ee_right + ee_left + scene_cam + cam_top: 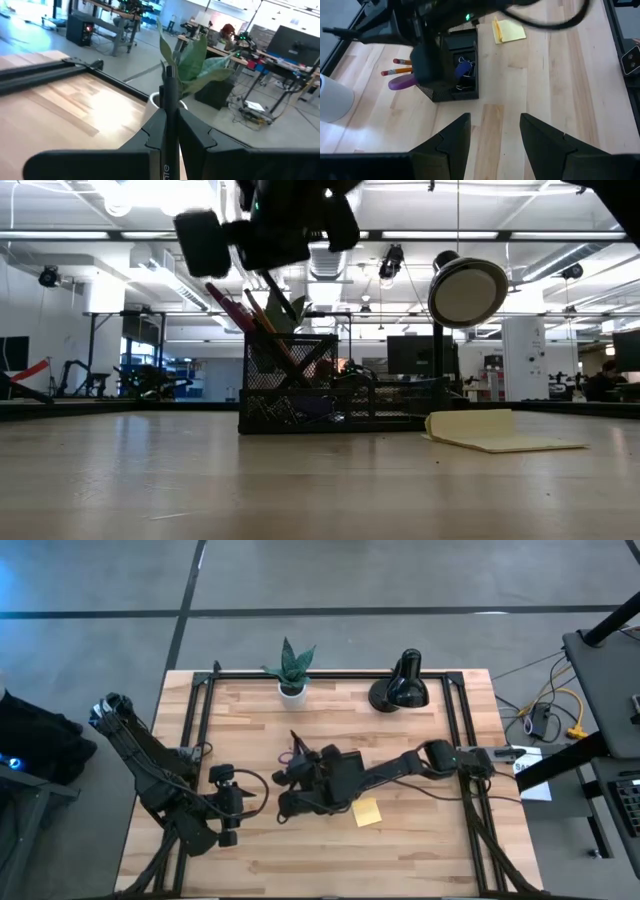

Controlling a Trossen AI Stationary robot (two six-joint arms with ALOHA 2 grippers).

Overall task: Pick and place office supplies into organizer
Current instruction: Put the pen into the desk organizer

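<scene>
Closest in the right wrist view, the right gripper point(169, 131) has its two fingers pressed together on a black pen point(170, 107), which stands straight up between the fingertips and rises past them. Just beyond the pen's tip sits the potted plant point(192, 60), its green leaves fanning out above a white pot, with the table's black frame rail point(55, 75) running off to one side.

Seen from above, that gripper hangs over the middle of the wooden table point(400, 850), directly above the organizer point(330, 780). The low view shows the organizer as a black mesh box with orange pencils point(255, 315) leaning out of its tall cup, right beneath the gripper. The left wrist view shows the pencils and a purple scissors handle point(402, 83) poking out of the cup, and a blue clip point(464, 70) lying in one of the low compartments. A yellow sticky-note pad point(366, 812) lies flat on the wood just beside the organizer, well below and to the side of the right jaws.

The left gripper point(492, 132) waits near the table's front-left part, its fingers apart and holding nothing, bare wood between them; the organizer lies ahead of its jaws, a little apart.

Farthest back, the black desk lamp point(400, 688) stands at the table's rear edge.
</scene>
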